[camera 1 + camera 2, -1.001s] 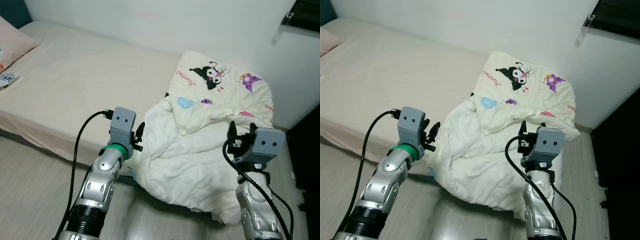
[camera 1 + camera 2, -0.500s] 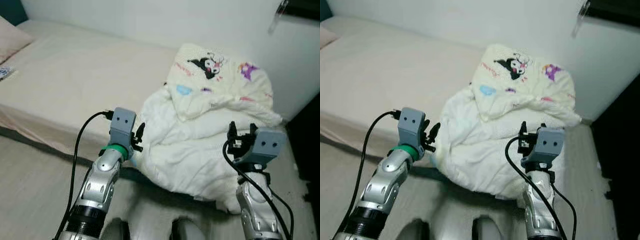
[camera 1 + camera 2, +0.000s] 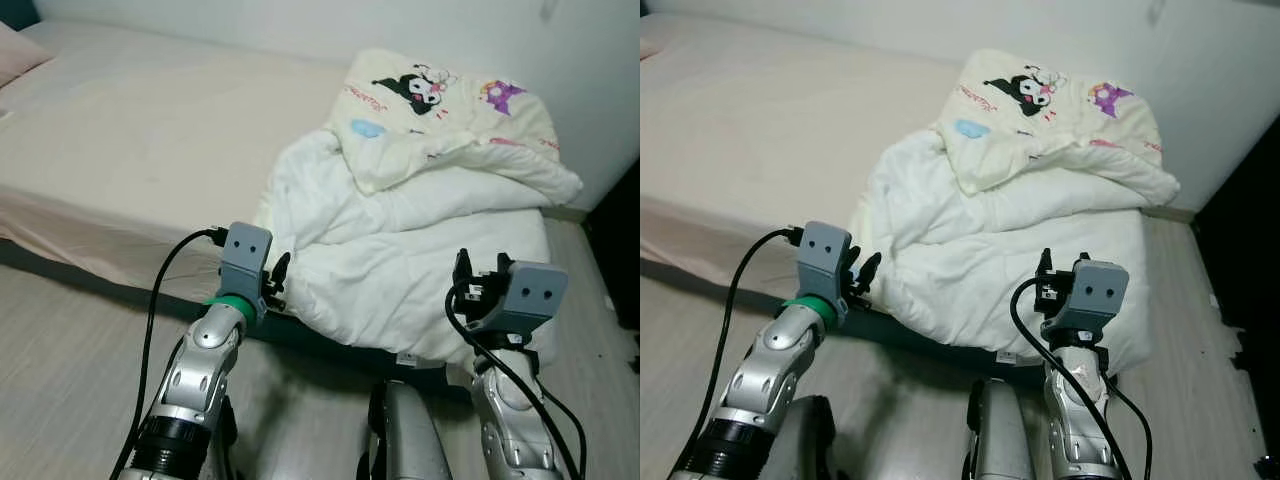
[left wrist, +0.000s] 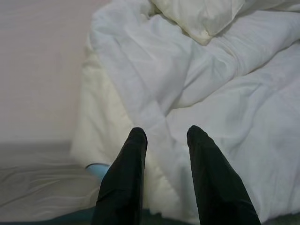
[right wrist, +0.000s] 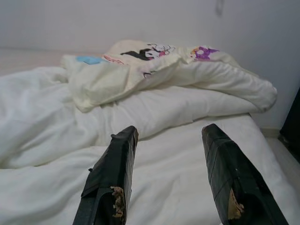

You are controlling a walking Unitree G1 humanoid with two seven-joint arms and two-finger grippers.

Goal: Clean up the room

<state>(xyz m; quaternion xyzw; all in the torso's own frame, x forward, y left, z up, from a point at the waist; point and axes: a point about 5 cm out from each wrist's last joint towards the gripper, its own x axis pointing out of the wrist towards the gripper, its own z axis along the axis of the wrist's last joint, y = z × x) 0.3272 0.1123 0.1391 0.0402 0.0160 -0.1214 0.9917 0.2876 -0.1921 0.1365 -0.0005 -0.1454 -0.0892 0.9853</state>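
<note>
Two silver arms rise from the bottom of the head views, both bent at the elbow and raised toward the near edge of the bed (image 3: 120,140). The left end effector (image 3: 277,278) sits at the bed's edge, just beside the lower left fold of the white duvet (image 3: 400,270), its black fingers (image 4: 123,180) parted by a narrow gap and holding nothing; whether they touch the cloth cannot be told. The right end effector (image 3: 468,283) is held upright in front of the duvet's near right corner, its fingers (image 5: 110,173) spread wide and empty, pointing along the bedding toward the wall. The duvet lies bunched in a heap on the right part of the mattress, hanging over the near edge. On top of it, toward the wall, rests a cream blanket (image 3: 450,110) printed with cartoon characters. A pale pink sheet covers the rest of the bed. Grey wood-look floor (image 3: 70,350) runs below.
</note>
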